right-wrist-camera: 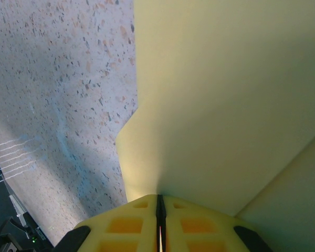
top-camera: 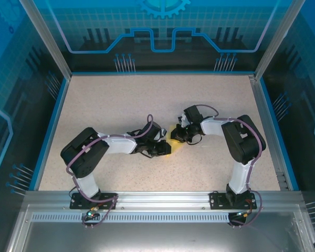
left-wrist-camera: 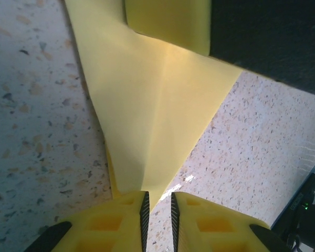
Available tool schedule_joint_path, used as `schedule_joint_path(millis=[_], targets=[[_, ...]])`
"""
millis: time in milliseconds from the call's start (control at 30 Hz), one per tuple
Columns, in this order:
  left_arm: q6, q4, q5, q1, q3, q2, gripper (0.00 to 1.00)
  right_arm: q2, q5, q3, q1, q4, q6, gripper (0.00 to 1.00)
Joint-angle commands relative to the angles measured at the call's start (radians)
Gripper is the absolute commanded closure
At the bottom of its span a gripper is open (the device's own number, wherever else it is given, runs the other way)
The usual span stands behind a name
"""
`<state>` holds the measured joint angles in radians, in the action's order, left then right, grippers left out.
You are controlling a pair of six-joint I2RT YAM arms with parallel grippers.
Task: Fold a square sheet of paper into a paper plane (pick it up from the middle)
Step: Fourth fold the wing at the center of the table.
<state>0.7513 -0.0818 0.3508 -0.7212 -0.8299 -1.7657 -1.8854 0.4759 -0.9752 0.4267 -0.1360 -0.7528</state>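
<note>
Right gripper [right-wrist-camera: 158,203] is clamping the paper sheet [right-wrist-camera: 226,105] to anchor it, while the left gripper [left-wrist-camera: 158,205] is straddling its pointed corner, jaws slightly parted, probably readying a fold.

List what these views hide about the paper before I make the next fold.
Top view: the paper is mostly covered by the left end effector and right end effector; its folds are too small to read.
Left wrist view: its far end is cut off by the top edge and covered by the right end effector; one side of its tip lies behind a finger.
Right wrist view: it runs off the top and right edges.
</note>
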Motion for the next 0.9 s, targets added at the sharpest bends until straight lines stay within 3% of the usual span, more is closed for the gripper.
schedule_joint_path(millis=[0, 867], targets=[[-0.027, 0.057, -0.017, -0.007, -0.016, -0.016, 0.78, -0.032, -0.082, 0.025, -0.017, -0.017, -0.006, 0.9], [-0.028, 0.159, -0.045, -0.025, -0.027, 0.036, 0.79, -0.034, -0.084, 0.032, -0.023, -0.02, -0.004, 0.9]])
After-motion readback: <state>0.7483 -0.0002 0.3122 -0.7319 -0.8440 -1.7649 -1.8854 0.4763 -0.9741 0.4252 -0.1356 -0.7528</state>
